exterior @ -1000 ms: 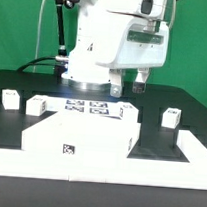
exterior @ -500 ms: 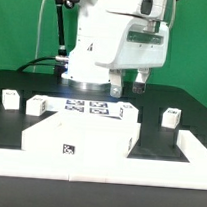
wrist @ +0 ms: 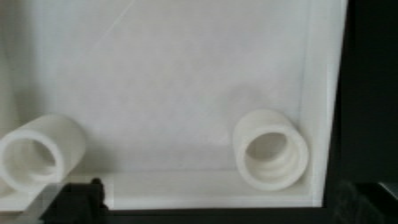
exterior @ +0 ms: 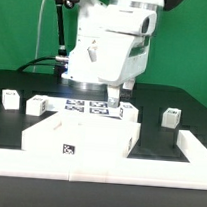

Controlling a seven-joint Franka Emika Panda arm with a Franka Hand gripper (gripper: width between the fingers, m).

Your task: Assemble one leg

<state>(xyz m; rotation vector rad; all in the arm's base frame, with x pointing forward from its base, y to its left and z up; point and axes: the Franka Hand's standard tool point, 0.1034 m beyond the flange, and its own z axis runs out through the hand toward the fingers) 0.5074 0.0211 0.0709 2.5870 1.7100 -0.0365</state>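
I see white Panda arm (exterior: 108, 42) hunched low, wrist pointing down; white two-finger gripper (exterior: 120, 93) hangs, fingers (wrist: 79, 198) spread wide apart.

From my station I count four small white plastic tagged blocks (exterior: 35, 104), one large flat white panel (exterior: 79, 138) and one marker board (exterior: 91, 108). My wrist camera shows two round white sockets (wrist: 276, 150) in that panel.

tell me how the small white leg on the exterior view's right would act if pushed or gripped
The leg looks like a rigid, blocky plastic piece, so it should probably keep its shape when gripped. It sits flat on the black table, so a low push likely slides it rather than rolls it.
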